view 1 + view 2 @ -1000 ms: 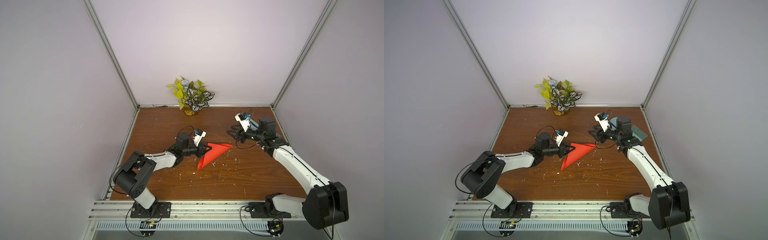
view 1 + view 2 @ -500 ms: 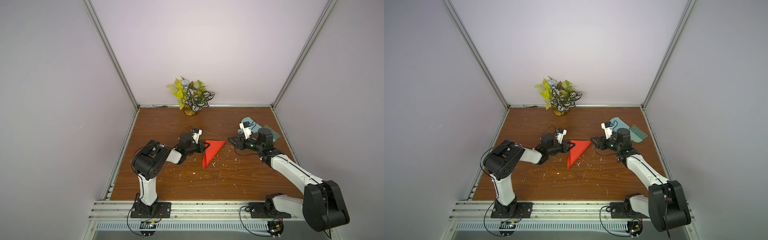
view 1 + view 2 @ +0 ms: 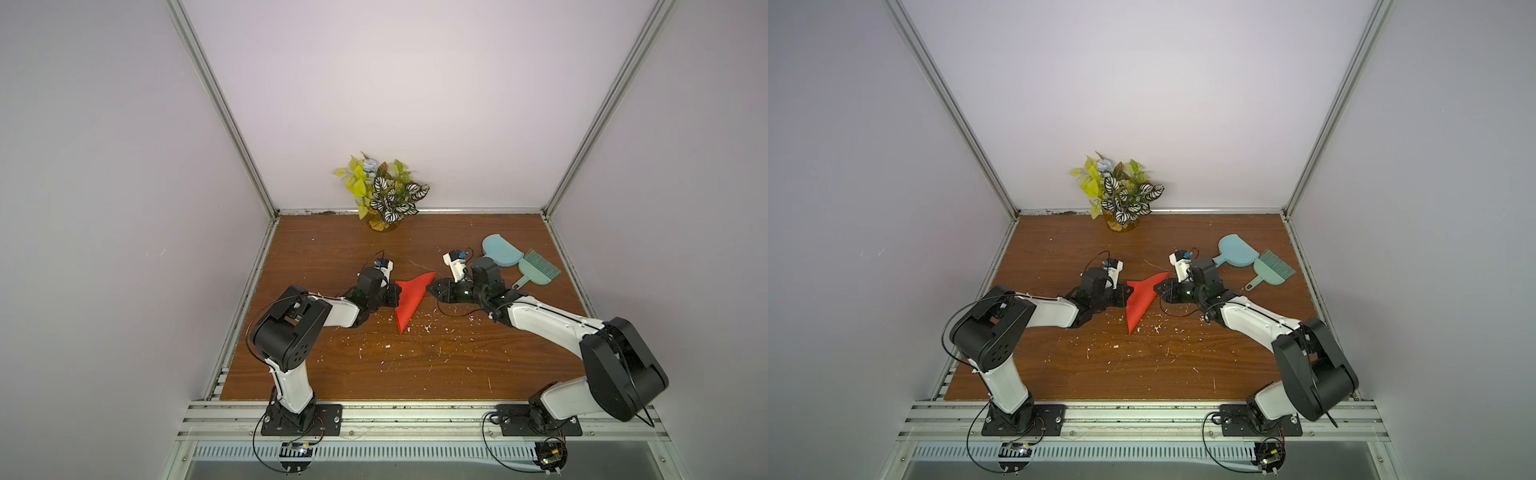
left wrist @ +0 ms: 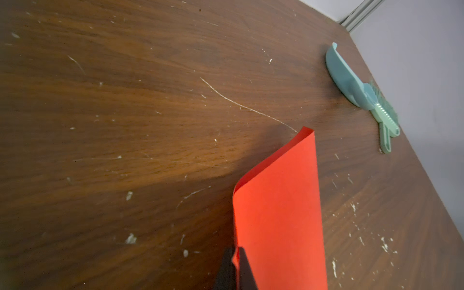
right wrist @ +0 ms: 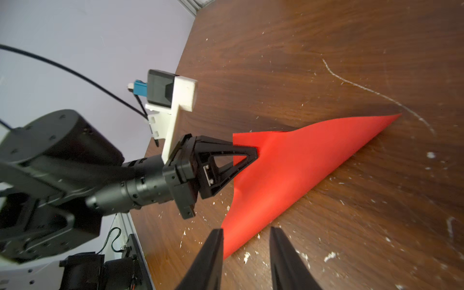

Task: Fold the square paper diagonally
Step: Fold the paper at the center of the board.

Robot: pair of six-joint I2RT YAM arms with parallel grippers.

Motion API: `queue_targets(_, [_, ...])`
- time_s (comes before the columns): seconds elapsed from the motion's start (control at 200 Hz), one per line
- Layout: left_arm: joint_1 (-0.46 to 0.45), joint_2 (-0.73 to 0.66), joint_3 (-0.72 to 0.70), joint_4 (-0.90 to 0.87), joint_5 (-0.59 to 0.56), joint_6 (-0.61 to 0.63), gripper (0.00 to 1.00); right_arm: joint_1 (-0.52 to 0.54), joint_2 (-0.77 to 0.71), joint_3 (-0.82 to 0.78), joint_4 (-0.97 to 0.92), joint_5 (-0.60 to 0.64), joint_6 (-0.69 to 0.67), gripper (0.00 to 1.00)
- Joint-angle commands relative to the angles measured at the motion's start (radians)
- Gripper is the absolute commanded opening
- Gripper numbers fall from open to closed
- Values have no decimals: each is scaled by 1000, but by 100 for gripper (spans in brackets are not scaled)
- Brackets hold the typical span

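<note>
Middle of the bench (image 3: 332, 374), and here is the square paper (image 3: 410, 297), doubled over into a rough triangle in both top views; one tip points toward the front rail, another toward the far right, and the long folded side faces the right arm (image 3: 540, 324); the lower part lies on the wood while the upper flap rides up off it. The left arm (image 3: 336, 311) reaches in from its own side, and the left jaws are clamped tight on the flap's corner; from the left wrist the two black fingertips (image 4: 224, 273) pinch the sheet's edge with no gap at all, and the paper (image 4: 276, 213) bows away from them in a soft curl, not a sharp crease. Over to the right jaws; from the right wrist the two fingers (image 5: 213, 251) stand partly apart with a clear gap between them; the paper's near tip (image 5: 236, 241) lies just ahead of that gap, close against one finger; nothing is pinched there. In a top view their tips sit right at the folded side, and I cannot tell whether they touch it. White crumbs (image 3: 426, 328) speckle the wood around the sheet; a light blue dustpan (image 3: 500, 251) and a teal brush (image 3: 540, 272) lie together at the far right, well apart from the paper; a potted plant (image 3: 384, 191) stands against the back wall.
</note>
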Motion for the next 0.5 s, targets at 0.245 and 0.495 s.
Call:
queue_targets(0.245, [-40, -14, 37, -224, -157, -38, 1, 119, 230, 179, 50, 147, 126, 31])
queue_targets(0.495, [-39, -6, 50, -275, -166, -73, 1, 154, 359, 267, 4, 183, 135, 22])
